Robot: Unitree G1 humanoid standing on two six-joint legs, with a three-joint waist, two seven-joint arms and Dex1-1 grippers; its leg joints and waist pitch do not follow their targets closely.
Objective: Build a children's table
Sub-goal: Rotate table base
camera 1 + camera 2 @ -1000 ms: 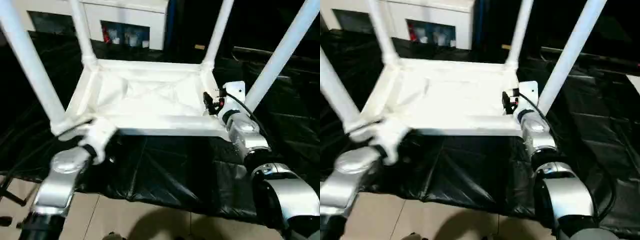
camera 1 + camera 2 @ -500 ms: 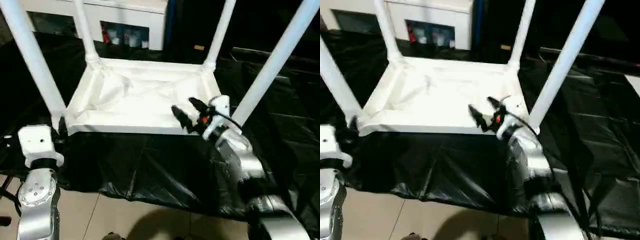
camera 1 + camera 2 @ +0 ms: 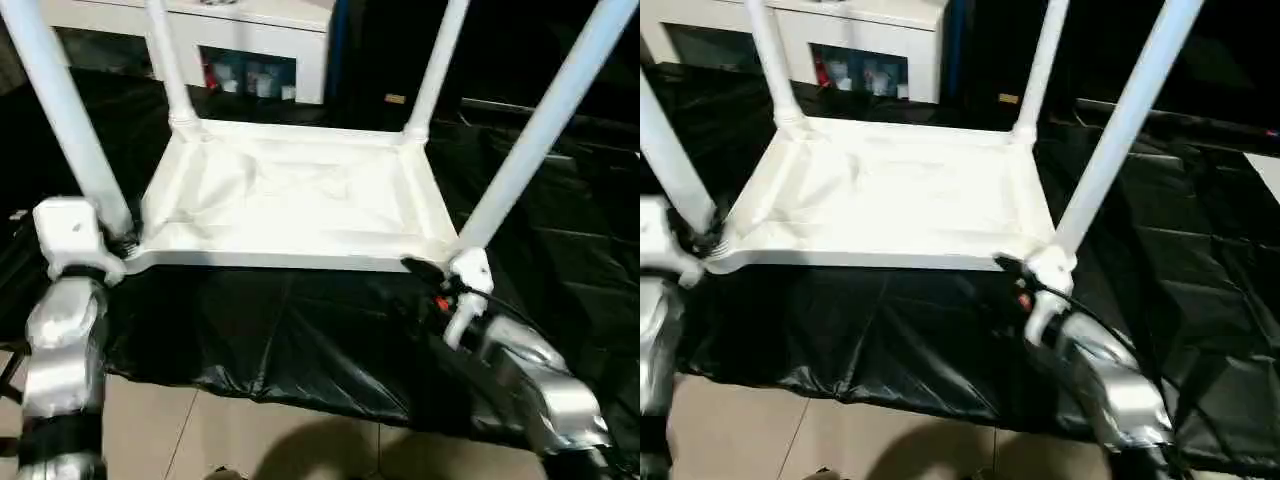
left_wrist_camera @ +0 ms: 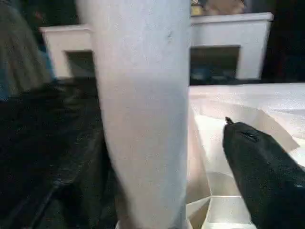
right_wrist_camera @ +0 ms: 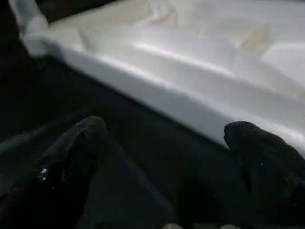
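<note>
The children's table lies upside down on a black sheet, white, with its ribbed underside facing up. All four legs stand up in their corner sockets, such as the near-left leg and the near-right leg. My left gripper sits at the foot of the near-left leg. In the left wrist view that leg is close up, and one black finger stands a little clear of it. My right gripper hangs open just in front of the near-right corner. Its fingers are wide apart with nothing between them, facing the table's rim.
The black plastic sheet covers the ground under and around the table. Its crumpled edge ends at pale floor tiles near me. A white cabinet with open shelves stands behind the table.
Both grippers have opened wider. The right one swung over the rim, then drew back in front of the near-right corner. The left one shifted outward beside the leg.
</note>
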